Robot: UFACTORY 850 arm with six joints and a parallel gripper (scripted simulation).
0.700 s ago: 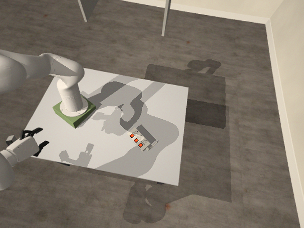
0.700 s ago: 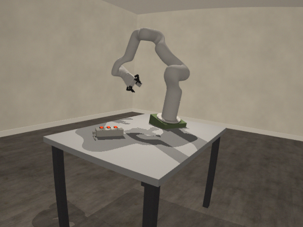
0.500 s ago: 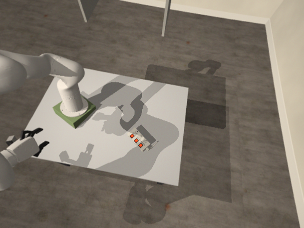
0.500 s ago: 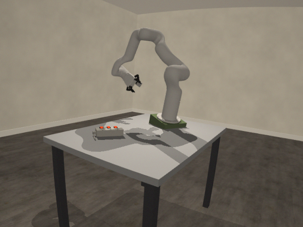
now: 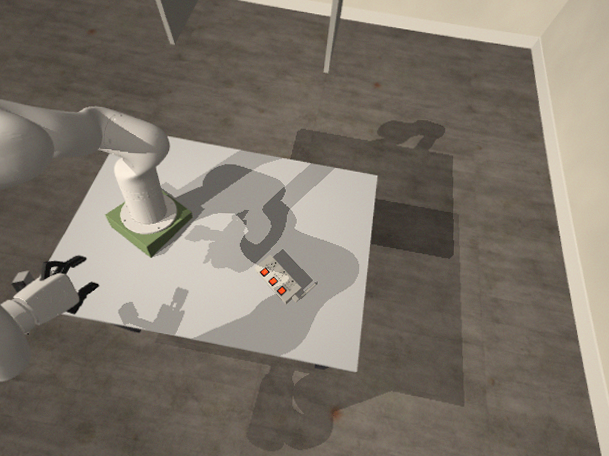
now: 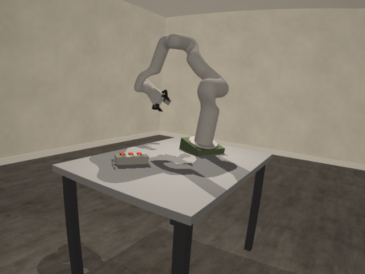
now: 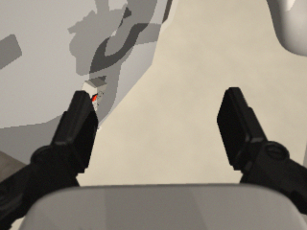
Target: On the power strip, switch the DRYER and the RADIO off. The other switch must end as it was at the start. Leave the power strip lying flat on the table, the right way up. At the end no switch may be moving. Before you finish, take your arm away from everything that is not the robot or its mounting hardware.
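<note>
The power strip [image 5: 285, 279] is a light grey box lying flat on the white table, right way up, with three lit red switches [image 5: 273, 280] in a row on top. It also shows in the exterior view [image 6: 130, 159], near the table's left side. In the wrist view only a small part of it [image 7: 95, 93] shows, beside the left finger. My gripper [image 5: 69, 285] [image 6: 160, 100] is open and empty, held high in the air well away from the strip. Both black fingers stand wide apart in the wrist view [image 7: 158, 122]. The switch labels are too small to read.
The arm's base stands on a green block [image 5: 149, 223] at the table's back part. The white table [image 5: 226, 253] has dark legs and sharp edges. Two upright panels [image 5: 333, 27] stand on the floor behind it.
</note>
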